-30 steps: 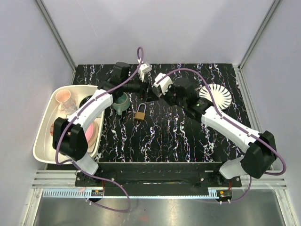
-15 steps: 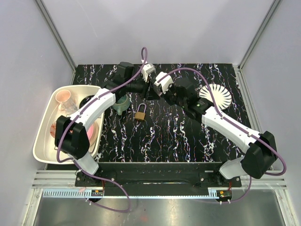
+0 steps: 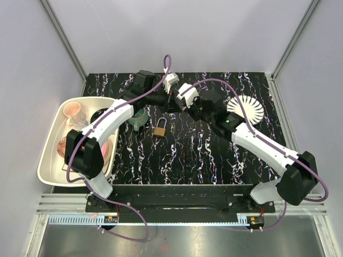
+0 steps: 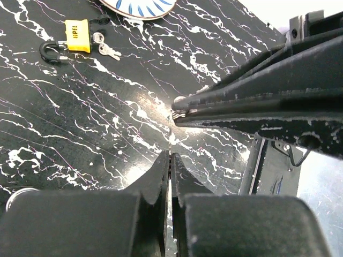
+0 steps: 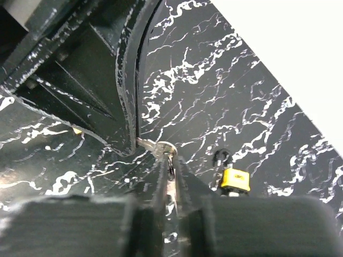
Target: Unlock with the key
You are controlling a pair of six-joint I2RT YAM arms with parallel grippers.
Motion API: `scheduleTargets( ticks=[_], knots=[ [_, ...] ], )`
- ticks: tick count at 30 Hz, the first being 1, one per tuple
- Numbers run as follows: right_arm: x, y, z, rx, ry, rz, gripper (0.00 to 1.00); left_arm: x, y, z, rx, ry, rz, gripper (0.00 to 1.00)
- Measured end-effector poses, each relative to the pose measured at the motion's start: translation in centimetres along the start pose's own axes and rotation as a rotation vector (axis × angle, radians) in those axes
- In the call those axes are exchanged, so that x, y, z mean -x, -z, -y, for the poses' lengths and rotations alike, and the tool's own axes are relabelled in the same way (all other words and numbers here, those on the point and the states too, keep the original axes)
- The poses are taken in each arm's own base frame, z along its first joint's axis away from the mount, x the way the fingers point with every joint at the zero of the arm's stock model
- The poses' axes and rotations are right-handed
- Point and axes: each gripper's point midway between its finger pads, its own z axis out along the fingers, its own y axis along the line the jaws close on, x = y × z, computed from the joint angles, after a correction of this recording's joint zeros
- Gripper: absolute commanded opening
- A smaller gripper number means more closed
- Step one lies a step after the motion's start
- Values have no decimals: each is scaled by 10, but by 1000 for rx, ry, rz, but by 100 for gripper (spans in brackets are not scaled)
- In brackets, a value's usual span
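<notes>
- My left gripper (image 4: 170,156) and right gripper (image 5: 170,163) meet tip to tip above the far middle of the marbled table (image 3: 203,155), both clear of its surface.
- The key (image 5: 151,144) is in the air between them. My left fingers are closed on its blade end, and my right fingers are just opening around the key ring (image 5: 169,154) at its head.
- I judge this to be a re-grip, passing the key into a hold that suits insertion.
- To do it well, one gripper should let go only once the other's hold is firm, and it should open slowly so the key does not swing on the ring.
- The final grip wants to be on the head, with the blade standing out straight and free of my fingers.
- A brass padlock (image 3: 159,129) lies flat on the table, nearer my bases than the grippers, and nothing is holding it.
- It will probably need steadying by my other gripper.
- My left wrist view shows a yellow padlock (image 4: 77,43) with small keys, near a striped plate (image 4: 140,6). I cannot tell whether it is the same lock.
- The cream tub (image 3: 47,160) at my left holds a pink cup (image 3: 72,111), a dark bowl (image 3: 98,114) and pink dishes partly hidden under my left arm.
- A teal cup (image 3: 138,119) stands just beside the tub, and I cannot make out its contents.
</notes>
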Motion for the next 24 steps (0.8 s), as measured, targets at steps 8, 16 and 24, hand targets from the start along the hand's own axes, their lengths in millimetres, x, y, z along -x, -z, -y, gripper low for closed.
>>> scheduleTargets(
  ticks=[8, 16, 24],
  knots=[
    [17, 33, 18, -2, 1, 79, 76, -4, 8, 5, -1, -67, -57, 0],
    [37, 71, 20, 116, -37, 222, 74, -22, 25, 13, 60, -154, -160, 0],
    [16, 62, -41, 456, -97, 217, 68, -28, 35, 53, 110, -261, -237, 0]
  ],
)
